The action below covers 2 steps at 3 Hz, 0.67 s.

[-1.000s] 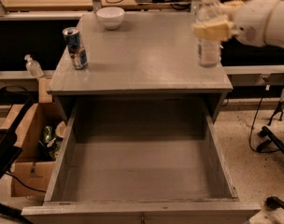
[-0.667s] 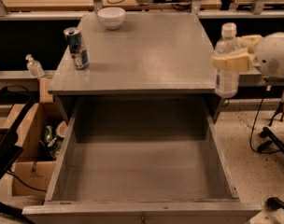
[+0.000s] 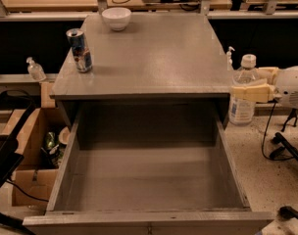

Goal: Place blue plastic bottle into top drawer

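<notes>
Grasp done: I have the hand (image 3: 248,93) clenched round the middle of the blue plastic bottle (image 3: 240,113), which is upright and just right of the table (image 3: 154,58). The top drawer (image 3: 154,180) stands open, bottle not yet inside. Remaining: carry left, lower, release.

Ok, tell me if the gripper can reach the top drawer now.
Probably yes: the gripper holds the blue plastic bottle just right of the open top drawer, with nothing between.
</notes>
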{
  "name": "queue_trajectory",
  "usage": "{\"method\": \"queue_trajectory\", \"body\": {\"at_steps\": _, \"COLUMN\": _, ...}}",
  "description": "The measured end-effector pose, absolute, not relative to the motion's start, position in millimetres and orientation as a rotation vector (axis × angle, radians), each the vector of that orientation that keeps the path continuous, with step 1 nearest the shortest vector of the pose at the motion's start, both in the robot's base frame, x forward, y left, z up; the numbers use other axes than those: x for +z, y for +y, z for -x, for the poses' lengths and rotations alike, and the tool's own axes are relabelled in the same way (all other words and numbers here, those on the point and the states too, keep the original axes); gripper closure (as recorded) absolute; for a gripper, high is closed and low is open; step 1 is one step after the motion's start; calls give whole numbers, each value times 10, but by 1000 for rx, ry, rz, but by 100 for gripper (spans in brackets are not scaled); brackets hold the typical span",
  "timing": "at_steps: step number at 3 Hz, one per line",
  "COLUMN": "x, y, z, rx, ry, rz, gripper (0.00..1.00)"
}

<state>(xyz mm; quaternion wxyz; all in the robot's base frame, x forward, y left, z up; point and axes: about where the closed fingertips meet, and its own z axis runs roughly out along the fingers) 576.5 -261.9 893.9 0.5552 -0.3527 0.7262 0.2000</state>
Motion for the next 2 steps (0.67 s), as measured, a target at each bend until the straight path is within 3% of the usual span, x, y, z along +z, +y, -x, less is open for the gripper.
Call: {"method": "queue_trajectory", "body": {"at_steps": 2, "x": 8404, "y": -2029, "z": -5722, "rx": 627, "ry": 1675, "rz": 854, "gripper": 100}}
